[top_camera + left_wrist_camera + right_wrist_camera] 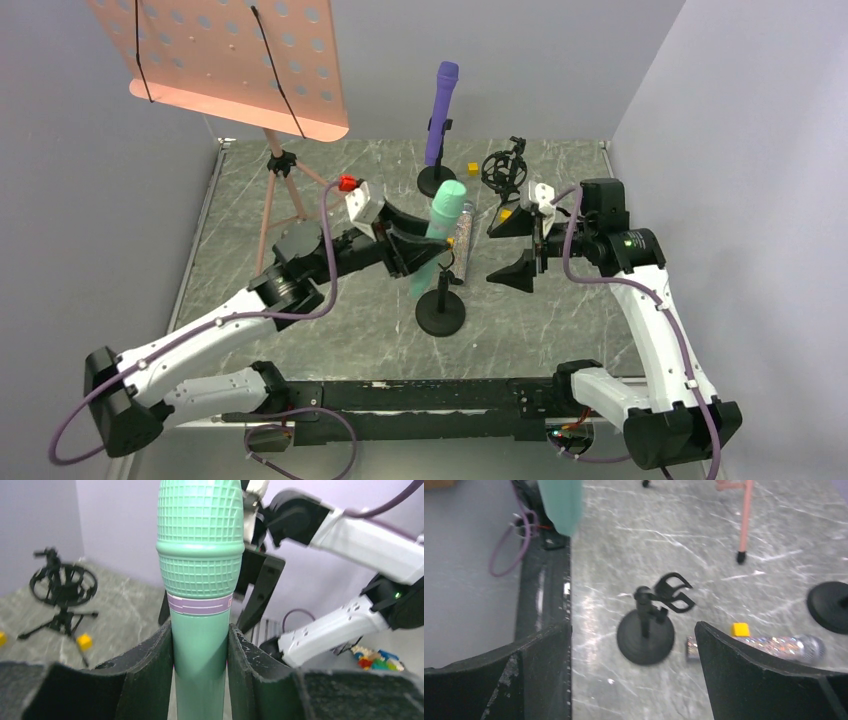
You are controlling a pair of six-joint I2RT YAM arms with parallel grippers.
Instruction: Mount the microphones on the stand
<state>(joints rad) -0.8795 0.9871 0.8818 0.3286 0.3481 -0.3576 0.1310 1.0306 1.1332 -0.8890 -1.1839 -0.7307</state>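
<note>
**Left gripper (200, 647) clamped on green mic (200, 555); front stand (440, 312) empty**

Left gripper fingers (150, 675) press on both sides of the green mic's handle, just below its purple band. Mic head is up, body near upright with a slight tilt. The mic hangs in the air over the front stand. Its lower end is apart from the clip (671, 592), and nothing sits in the clip.

Right gripper (515, 247): jaws wide apart, nothing between them. It hovers above the worktop (260, 200), just right of the front stand.

Purple mic (441, 110) stands upright in the back stand (436, 182).

Silver mic (781, 645) lies flat on the worktop between the two stand bases, mesh head toward the back stand. A yellow cube (740, 629) sits just beside its handle.

Shock mount (503, 168) on a small tripod stands at the back, beyond the right gripper. Pink music stand (240, 70) is at far left.
</note>
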